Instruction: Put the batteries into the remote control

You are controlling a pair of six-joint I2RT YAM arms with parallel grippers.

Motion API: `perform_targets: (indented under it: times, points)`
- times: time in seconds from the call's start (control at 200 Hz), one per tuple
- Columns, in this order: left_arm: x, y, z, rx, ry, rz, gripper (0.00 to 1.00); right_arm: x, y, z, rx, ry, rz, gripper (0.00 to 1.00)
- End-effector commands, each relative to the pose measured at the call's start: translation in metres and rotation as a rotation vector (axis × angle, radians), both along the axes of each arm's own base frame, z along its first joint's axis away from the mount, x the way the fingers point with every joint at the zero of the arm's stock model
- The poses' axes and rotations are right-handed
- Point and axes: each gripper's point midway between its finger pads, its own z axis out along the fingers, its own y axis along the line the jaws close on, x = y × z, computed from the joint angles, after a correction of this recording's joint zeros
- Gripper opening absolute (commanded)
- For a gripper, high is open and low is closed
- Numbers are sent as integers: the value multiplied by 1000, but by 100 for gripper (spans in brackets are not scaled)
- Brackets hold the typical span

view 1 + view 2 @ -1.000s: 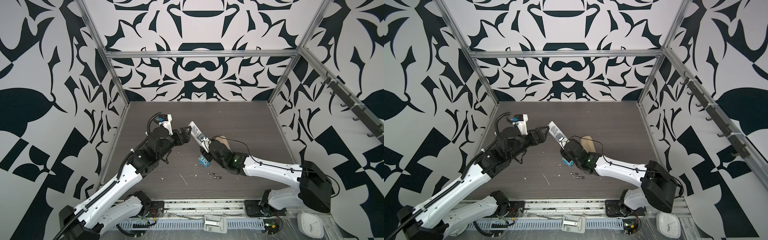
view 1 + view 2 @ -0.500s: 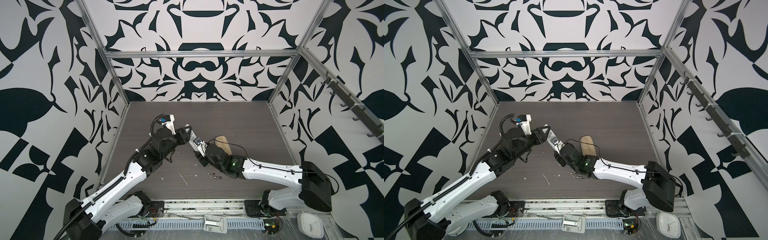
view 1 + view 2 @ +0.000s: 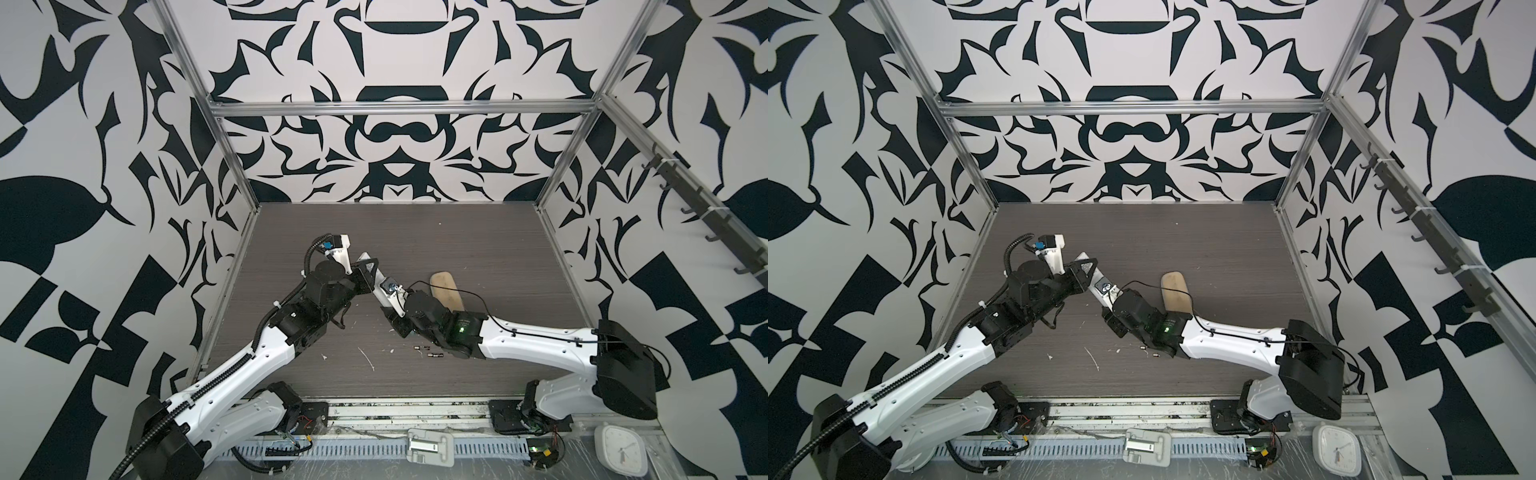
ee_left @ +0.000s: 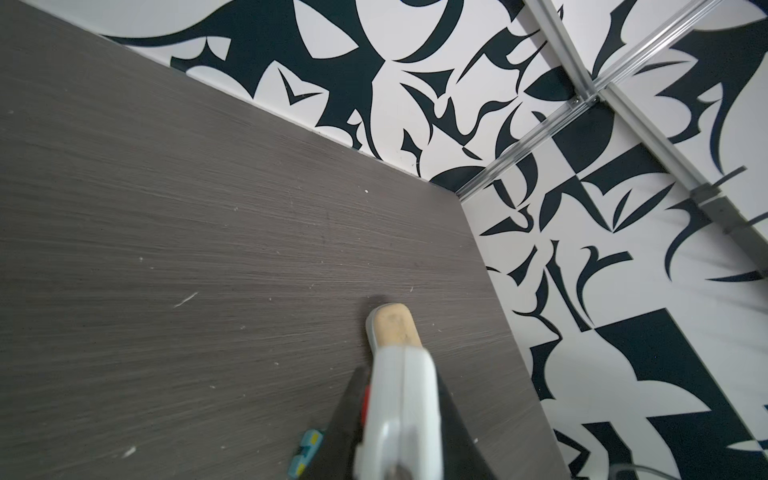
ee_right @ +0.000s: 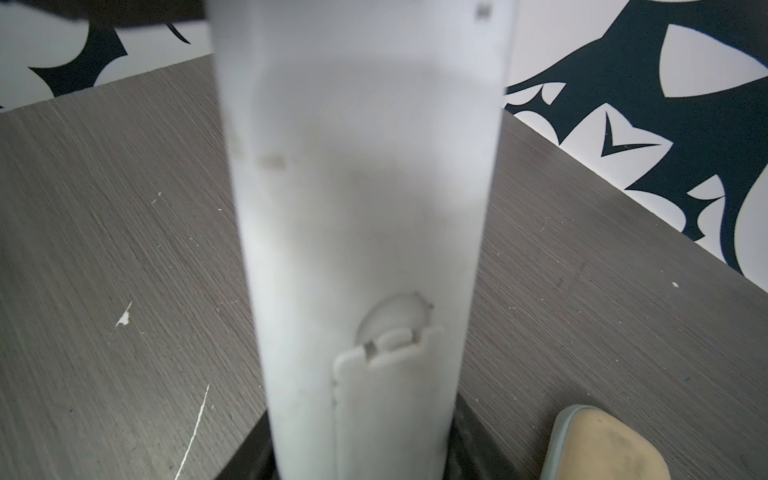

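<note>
The white remote control (image 3: 368,262) hangs tilted above the table between both arms. My left gripper (image 3: 367,275) is shut on its upper end, where the dark fingers (image 4: 454,419) press both sides of the remote (image 4: 401,382). My right gripper (image 3: 394,312) is shut on its lower end. The right wrist view shows the plain back (image 5: 361,208) with the battery cover (image 5: 390,411) closed and my gripper (image 5: 361,461) round it. Two batteries (image 3: 419,348) (image 3: 436,354) lie loose on the table beside the right arm, and both top views show them (image 3: 1143,347).
A tan oblong case (image 3: 446,291) (image 5: 602,444) lies on the table behind the right wrist. A small blue block (image 4: 307,455) sits on the table under the remote. White scraps (image 3: 368,359) lie near the front middle. Patterned walls close in three sides.
My left gripper has closed from open onto the remote's upper end. The right arm carried the remote a little forward and left, uncovering the tan case.
</note>
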Motion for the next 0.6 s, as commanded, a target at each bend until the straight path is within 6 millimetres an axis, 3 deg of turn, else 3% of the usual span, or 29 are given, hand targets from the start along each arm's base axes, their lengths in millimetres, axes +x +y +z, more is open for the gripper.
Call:
perform_targets:
  times: [0.0, 0.06, 0.085, 0.115, 0.13, 0.345, 0.41, 0.595]
  points:
    - [-3, 6, 8, 2, -41, 5, 13, 1, 13, 45, 117, -54, 18, 2]
    - [-5, 10, 12, 13, -62, 12, 7, -1, 12, 45, 122, -30, 17, 31]
    - [-5, 13, 14, 19, -73, 18, 4, -3, 12, 46, 135, -9, 16, 56]
    - [-6, 16, 16, 28, -89, 24, 2, -6, 12, 48, 153, 25, 12, 78]
    - [-7, 17, 17, 33, -97, 27, 0, -6, 11, 49, 158, 37, 6, 83]
    - [-7, 43, 21, 146, -217, 109, 0, -24, 8, 58, 354, 305, 24, 94]
    - [-8, 47, 23, 159, -259, 119, 0, -21, 7, 54, 442, 433, 7, 99]
    - [-11, 59, 33, 165, -347, 161, 0, -1, 11, 64, 821, 734, -37, 99]
